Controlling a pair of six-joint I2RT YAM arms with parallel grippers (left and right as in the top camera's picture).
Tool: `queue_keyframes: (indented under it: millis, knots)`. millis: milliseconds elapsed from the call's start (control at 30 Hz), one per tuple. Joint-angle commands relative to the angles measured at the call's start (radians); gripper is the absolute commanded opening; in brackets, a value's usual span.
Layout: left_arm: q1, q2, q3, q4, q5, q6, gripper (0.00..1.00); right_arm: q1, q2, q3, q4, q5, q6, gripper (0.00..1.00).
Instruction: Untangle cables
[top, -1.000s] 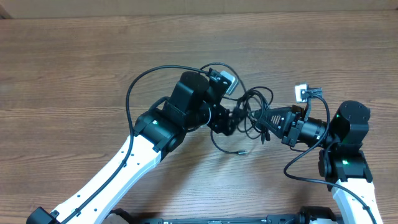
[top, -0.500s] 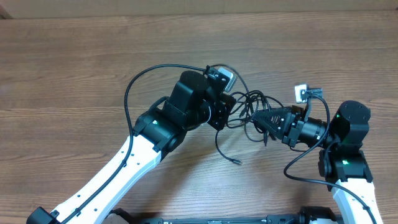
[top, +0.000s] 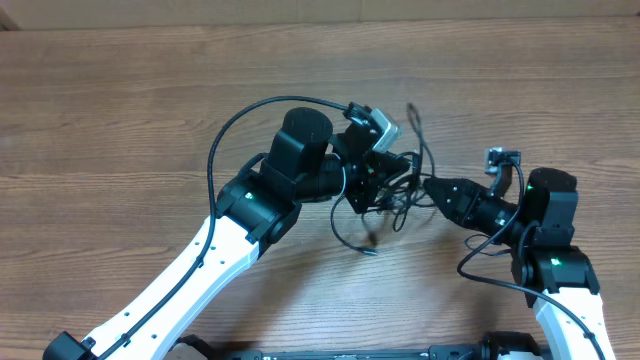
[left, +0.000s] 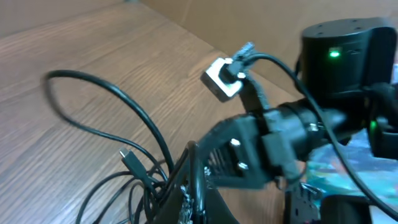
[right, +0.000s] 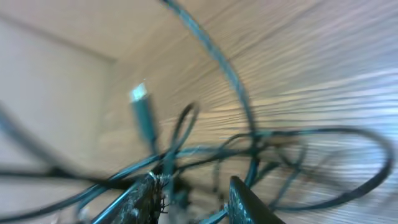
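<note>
Swapping grip on the cables (top: 398, 196): left takes, right releases.
Jaws of left gripper (top: 376, 180), open a second ago, now clamp the knot; those of right gripper (top: 432, 186) have parted, cords slack between them. Bundle hangs between both arms above the table (top: 120, 100); likely a regrasp next.

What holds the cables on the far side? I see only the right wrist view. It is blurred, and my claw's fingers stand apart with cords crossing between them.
Observer: In the overhead view the left claw is shut inside the knot of cables, close beside your right claw.
Operator: Is any cord end free of the knot?
Observer: Yes. In the overhead view one plug end trails out below the knot, on the robot's side. I cannot tell if it touches the wood.
</note>
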Motion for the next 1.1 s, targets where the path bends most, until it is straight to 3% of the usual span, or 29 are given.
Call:
queue_keyframes:
  millis: [0, 133, 467, 800, 1067]
  knots:
    - [-0.001, 0.003, 0.016, 0.015, 0.074, 0.024, 0.04, -0.004, -0.013, 0.004, -0.019, 0.191, 0.001, 0.33]
    - [0.005, 0.003, 0.016, 0.047, 0.098, 0.024, 0.04, -0.004, -0.013, 0.004, -0.048, 0.257, 0.0, 0.33]
    - [0.039, 0.003, 0.016, 0.125, 0.145, 0.035, 0.04, -0.004, -0.013, 0.004, -0.046, 0.198, -0.058, 0.33]
    - [0.104, 0.003, 0.016, 0.156, 0.131, 0.011, 0.04, -0.004, -0.019, 0.004, 0.084, -0.187, -0.192, 0.44]
    - [0.104, 0.003, 0.016, 0.249, 0.177, -0.056, 0.04, -0.004, -0.019, 0.004, 0.058, -0.152, -0.248, 0.46]
